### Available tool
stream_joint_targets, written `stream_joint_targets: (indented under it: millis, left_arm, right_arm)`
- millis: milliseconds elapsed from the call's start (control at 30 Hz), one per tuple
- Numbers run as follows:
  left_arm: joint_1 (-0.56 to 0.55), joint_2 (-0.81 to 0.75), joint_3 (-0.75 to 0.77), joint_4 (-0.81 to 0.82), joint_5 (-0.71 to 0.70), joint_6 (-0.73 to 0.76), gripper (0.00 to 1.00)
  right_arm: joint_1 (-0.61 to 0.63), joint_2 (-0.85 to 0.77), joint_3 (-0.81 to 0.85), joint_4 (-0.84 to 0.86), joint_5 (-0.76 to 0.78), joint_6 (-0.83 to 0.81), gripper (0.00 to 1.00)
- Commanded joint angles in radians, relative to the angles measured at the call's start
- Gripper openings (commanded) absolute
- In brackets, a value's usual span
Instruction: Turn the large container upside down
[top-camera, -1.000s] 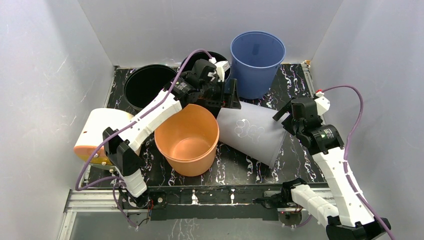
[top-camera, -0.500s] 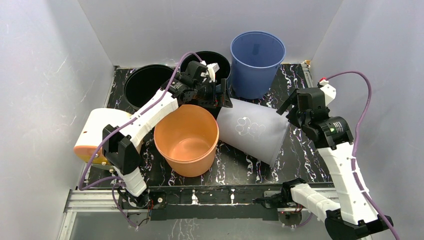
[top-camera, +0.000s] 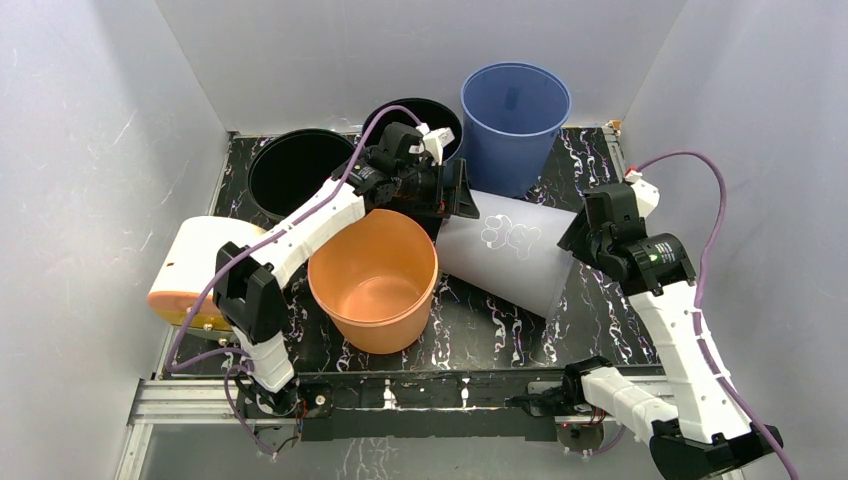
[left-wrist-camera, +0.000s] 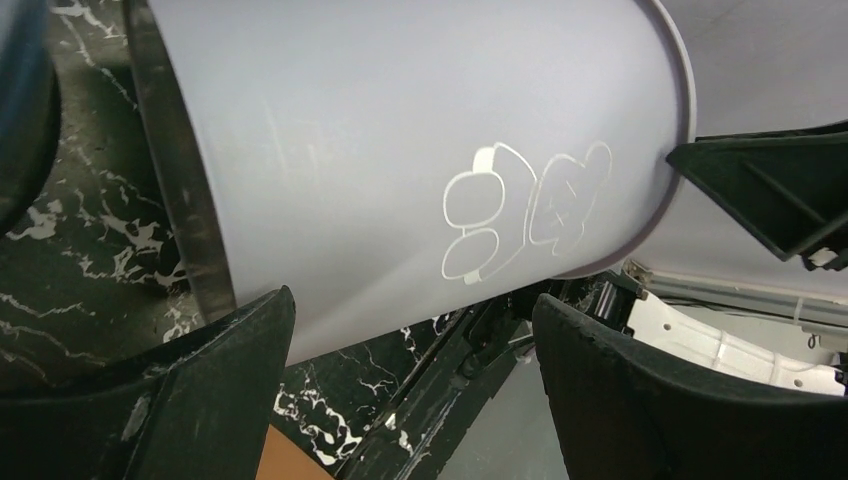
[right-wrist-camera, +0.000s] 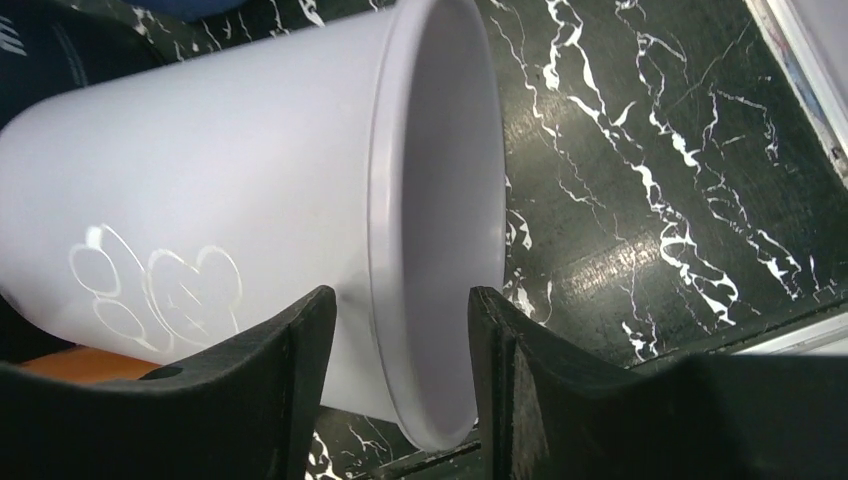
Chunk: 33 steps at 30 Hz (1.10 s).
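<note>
The large container (top-camera: 510, 265), smooth pale-grey plastic with a tapered wall, lies on its side on the black marbled counter (top-camera: 590, 300). Its base is just beside the orange bucket (top-camera: 375, 275) and its mouth faces the right arm. A scratched cartoon outline (top-camera: 508, 233) (some bear-like figure) marks its wall and has rolled higher than half a second ago. The right claw (right-wrist-camera: 400, 295) has moved in to the rim, fingers spread either side of the lip, not pinching. The left claw (left-wrist-camera: 408, 310) is spread wide at the base end; any contact there is hidden.
</note>
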Motion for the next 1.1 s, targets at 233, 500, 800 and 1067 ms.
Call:
stream_joint_targets:
  millis: [233, 500, 800, 1067]
  left_arm:
    - [0.004, 0.048, -0.031, 0.019, 0.066, -0.012, 0.87]
    - [0.012, 0.009, 0.031, -0.053, -0.050, 0.044, 0.89]
    - [0.032, 0.051, 0.097, -0.034, -0.075, 0.055, 0.91]
    - [0.030, 0.037, 0.027, 0.079, -0.107, 0.104, 0.91]
  right_arm:
    - [-0.001, -0.042, -0.083, 0.079, -0.009, -0.002, 0.33]
    - [-0.001, -0.035, -0.084, 0.088, 0.007, -0.014, 0.08]
    - [-0.001, -0.084, -0.105, 0.048, 0.022, -0.011, 0.00]
    - [-0.001, -0.108, -0.129, 0.037, 0.022, -0.009, 0.00]
